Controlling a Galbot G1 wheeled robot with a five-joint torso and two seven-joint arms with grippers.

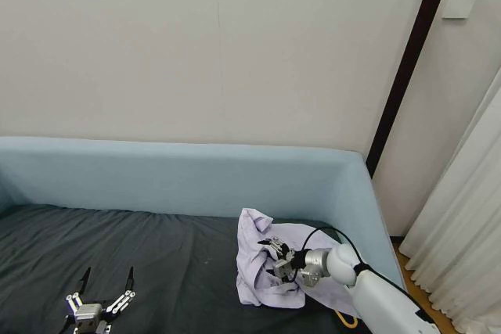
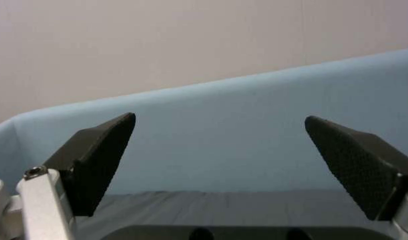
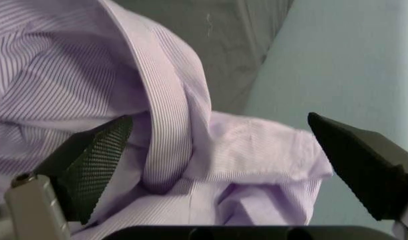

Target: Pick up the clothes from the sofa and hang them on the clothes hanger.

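Observation:
A crumpled lilac striped shirt lies on the dark grey seat of the sofa, near its right end. My right gripper is open right over the shirt, its fingers spread above the folds. In the right wrist view the shirt sits bunched between the two dark fingertips, with the pale blue sofa side behind it. My left gripper stands open high over the seat at the front left, holding nothing; in the left wrist view its fingers frame the sofa's backrest.
The sofa has a pale blue backrest and a right armrest. A plain wall rises behind it. White curtains hang at the right, beside a dark door frame.

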